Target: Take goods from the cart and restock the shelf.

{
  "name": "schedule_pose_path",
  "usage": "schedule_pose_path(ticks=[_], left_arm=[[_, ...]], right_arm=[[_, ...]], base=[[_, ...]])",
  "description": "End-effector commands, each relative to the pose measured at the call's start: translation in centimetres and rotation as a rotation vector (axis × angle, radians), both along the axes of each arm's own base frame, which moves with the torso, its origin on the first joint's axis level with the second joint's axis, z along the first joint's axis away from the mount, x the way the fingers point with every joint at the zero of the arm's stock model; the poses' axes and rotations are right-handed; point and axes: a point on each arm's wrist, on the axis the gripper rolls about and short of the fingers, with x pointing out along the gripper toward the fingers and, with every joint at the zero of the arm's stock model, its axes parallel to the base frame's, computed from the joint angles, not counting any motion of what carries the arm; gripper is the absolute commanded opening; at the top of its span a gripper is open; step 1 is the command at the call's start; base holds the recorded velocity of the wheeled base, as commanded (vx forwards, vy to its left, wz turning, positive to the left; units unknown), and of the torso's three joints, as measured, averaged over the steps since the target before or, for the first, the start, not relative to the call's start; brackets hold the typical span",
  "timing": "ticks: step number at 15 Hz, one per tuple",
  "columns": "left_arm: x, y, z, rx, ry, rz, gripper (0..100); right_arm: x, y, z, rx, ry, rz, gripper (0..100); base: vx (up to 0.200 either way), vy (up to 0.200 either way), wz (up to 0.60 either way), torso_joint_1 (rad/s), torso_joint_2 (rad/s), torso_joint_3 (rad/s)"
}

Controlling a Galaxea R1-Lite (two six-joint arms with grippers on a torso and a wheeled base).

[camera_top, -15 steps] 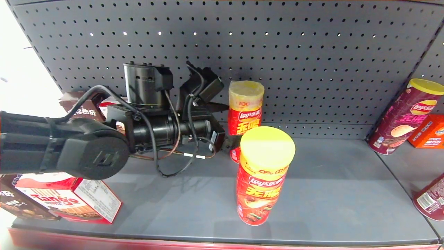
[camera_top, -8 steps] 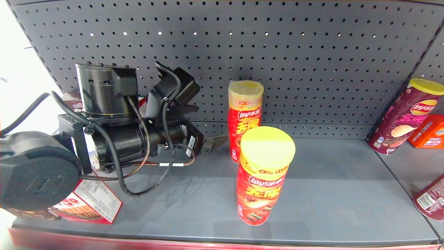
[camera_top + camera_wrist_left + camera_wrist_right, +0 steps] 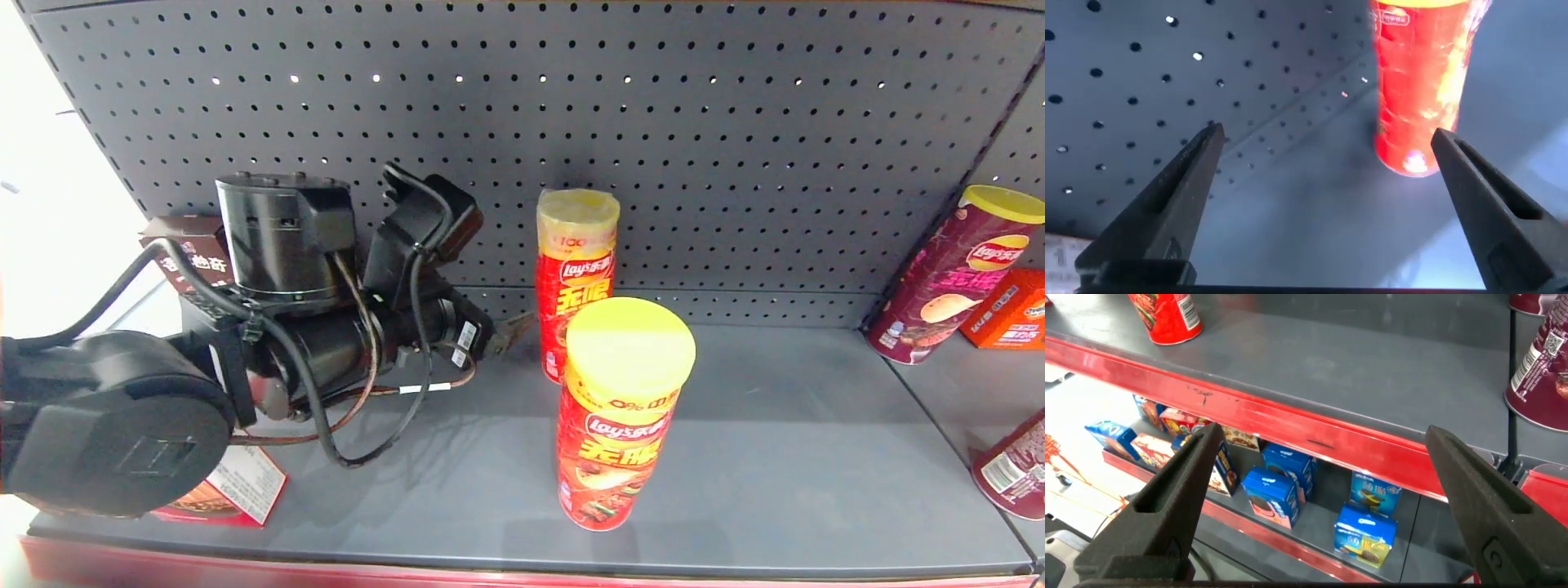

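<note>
Two red chip cans with yellow lids stand upright on the grey shelf (image 3: 784, 457). The rear can (image 3: 575, 278) is close to the pegboard, and the front can (image 3: 622, 408) is nearer the shelf edge. My left gripper (image 3: 516, 325) hovers just left of the rear can, apart from it. In the left wrist view this gripper (image 3: 1327, 132) is open and empty, with the rear can (image 3: 1425, 82) ahead and off to one side. My right gripper (image 3: 1323, 433) is open and empty in front of the shelf's red front edge (image 3: 1290, 408).
Purple chip cans (image 3: 951, 273) (image 3: 1012, 474) and an orange box (image 3: 1008, 310) occupy the right bay. A red wafer box (image 3: 245, 490) and a brown box (image 3: 192, 249) sit at the left, behind my left arm. Blue boxes (image 3: 1278, 490) fill the lower shelf.
My left gripper was around the rear red can, then drew back to the left. The can stays standing by the pegboard. The arm has since edged slightly right again.
</note>
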Motion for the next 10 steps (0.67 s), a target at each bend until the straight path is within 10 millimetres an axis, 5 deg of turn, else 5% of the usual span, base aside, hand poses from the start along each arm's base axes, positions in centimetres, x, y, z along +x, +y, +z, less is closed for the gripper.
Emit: schedule_pose_path(ticks=[1,10], left_arm=[[1.0,-0.8,-1.8,0.027,0.037,0.006,100],[2.4,-1.4,-2.7,0.039,0.053,0.019,100]], right_arm=[[0.0,0.0,0.0,-0.001,0.001,-0.001,100],[0.0,0.0,0.0,-0.001,0.001,-0.001,100]], base=[[0.0,0.0,0.0,0.0,0.0,0.0],[0.0,0.0,0.0,0.0,0.0,0.0]])
